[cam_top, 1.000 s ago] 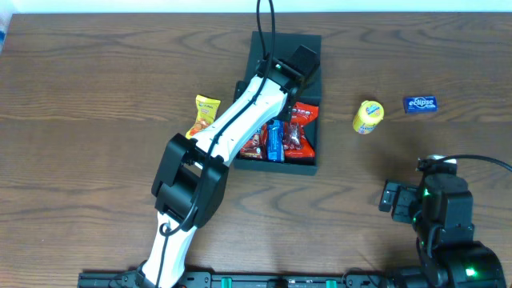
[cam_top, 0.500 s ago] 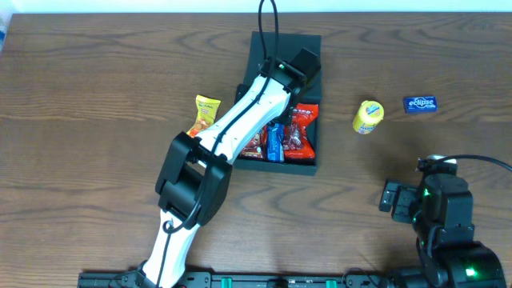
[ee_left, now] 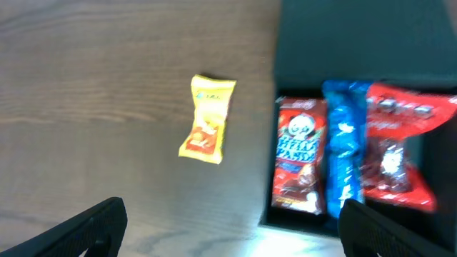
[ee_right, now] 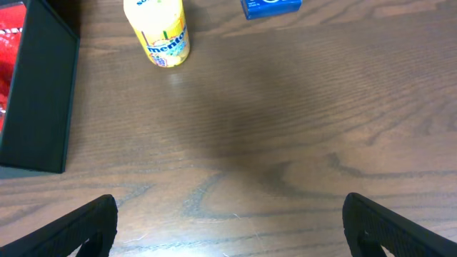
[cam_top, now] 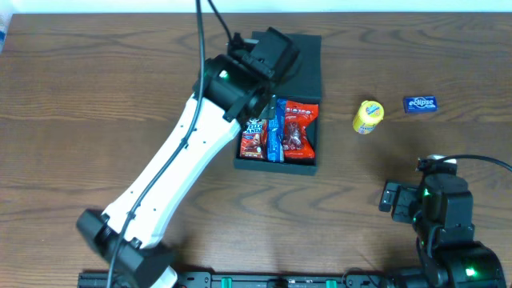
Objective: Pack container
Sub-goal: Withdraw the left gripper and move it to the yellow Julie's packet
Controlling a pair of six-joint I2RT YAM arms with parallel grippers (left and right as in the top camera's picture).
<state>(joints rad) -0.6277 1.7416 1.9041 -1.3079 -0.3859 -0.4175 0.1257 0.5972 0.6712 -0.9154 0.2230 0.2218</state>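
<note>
Left arm [cam_top: 184,152] swung leftward; claw [ee_left: 230,232] spread over container [cam_top: 302,64] left edge.

Blue gum pack [ee_right: 271,6] half beyond the top edge, container [ee_right: 39,100] beyond the left.

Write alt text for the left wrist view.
The dark teal container lies open at right, holding a red packet, a blue packet and a larger red packet. A yellow snack packet lies on the wooden table beside it; the left end effector is open.
</note>
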